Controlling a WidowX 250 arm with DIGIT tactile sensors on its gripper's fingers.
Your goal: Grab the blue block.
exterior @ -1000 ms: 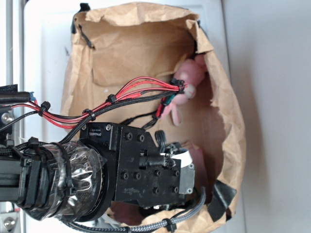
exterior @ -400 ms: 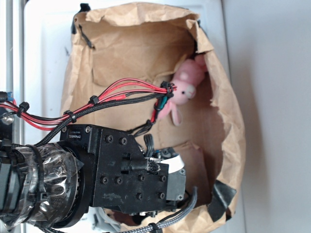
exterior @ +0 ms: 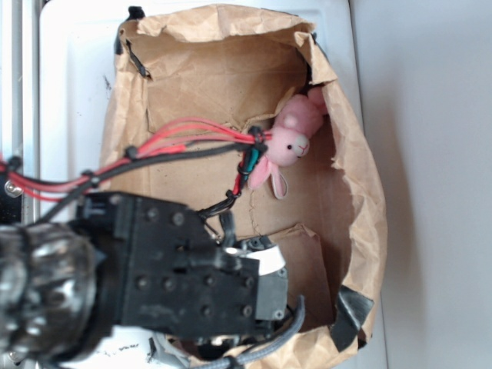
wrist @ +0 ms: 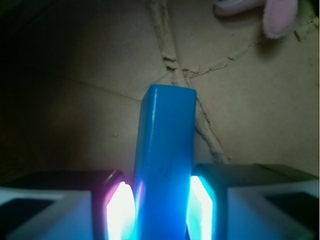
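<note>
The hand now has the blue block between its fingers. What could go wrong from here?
1. The blue block sticks out far past the hand; held near one end, it might pivot or slip.
2. The protruding end is close to the creased paper lining and could catch on a fold.
3. The arm's wire bundle passes right beside the pink bunny and might drag it.

Black boxy wrist housing with dark round screw heads on its faces. Grey shiny tape wrap around the arm section at left. Red and black cables run in a bundle, cinched by black zip ties. Braided black cable loops below. Gripper fingers look black with white bases.
</note>
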